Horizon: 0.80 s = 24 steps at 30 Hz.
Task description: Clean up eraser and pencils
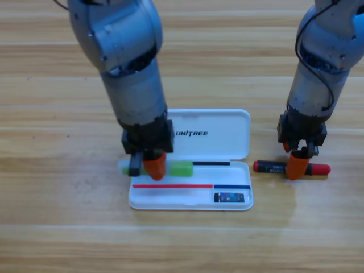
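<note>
Green pencil [181, 168] sits clamped under the left gripper [149, 165] over the case [227, 139]; right gripper [297, 166] pinches the red pencil [321, 169], eraser [230, 197] in the tray.

A white UNITREE pencil case [216, 133] is being shown lying open near the middle of the wooden table [57, 227], somewhat toward its front edge. Its lid is being laid flat toward the table's far edge, with the lettering facing up, while its shallow tray is lying toward the front edge. The table's pale planks are being seen running from left to right.
</note>
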Each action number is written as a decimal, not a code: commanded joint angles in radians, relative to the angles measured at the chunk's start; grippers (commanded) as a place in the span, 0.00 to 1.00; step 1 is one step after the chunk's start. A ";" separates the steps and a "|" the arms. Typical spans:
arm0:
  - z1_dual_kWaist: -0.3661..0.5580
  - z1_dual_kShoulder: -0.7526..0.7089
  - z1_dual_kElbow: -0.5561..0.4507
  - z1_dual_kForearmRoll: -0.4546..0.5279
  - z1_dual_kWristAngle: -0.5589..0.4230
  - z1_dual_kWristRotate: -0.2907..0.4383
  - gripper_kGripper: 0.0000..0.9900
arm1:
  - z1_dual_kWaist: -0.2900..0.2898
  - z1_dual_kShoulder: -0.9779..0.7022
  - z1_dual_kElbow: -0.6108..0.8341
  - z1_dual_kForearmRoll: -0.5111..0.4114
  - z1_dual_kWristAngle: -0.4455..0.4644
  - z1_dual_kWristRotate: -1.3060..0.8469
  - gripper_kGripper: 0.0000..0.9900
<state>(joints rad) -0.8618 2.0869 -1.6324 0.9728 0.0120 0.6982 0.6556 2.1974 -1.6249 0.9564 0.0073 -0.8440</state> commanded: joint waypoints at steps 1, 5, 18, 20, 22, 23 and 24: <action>-0.020 0.113 -0.087 0.076 -0.061 -0.006 0.00 | -0.011 0.094 0.020 -0.016 0.007 -0.038 0.22; -0.020 0.151 -0.150 0.122 -0.083 0.006 0.00 | -0.011 0.099 0.026 -0.001 -0.010 -0.055 0.00; -0.017 0.183 -0.178 0.138 -0.081 0.011 0.00 | -0.004 -0.050 0.011 0.081 -0.024 -0.043 0.00; -0.013 0.185 -0.175 0.138 -0.081 0.012 0.00 | 0.002 -0.084 0.017 0.082 -0.023 -0.043 0.00; -0.008 0.186 -0.172 0.138 -0.083 0.014 0.00 | 0.013 -0.108 0.019 0.093 -0.023 -0.041 0.00; -0.006 0.188 -0.170 0.136 -0.081 0.017 0.00 | 0.018 -0.119 0.019 0.100 -0.021 -0.041 0.00; -0.005 0.190 -0.168 0.136 -0.081 0.017 0.00 | 0.024 -0.127 0.019 0.107 -0.020 -0.041 0.00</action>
<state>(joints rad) -0.8636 2.2217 -1.8162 1.0994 -0.0625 0.7014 0.6558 2.1520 -1.6250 1.0249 -0.0043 -0.8941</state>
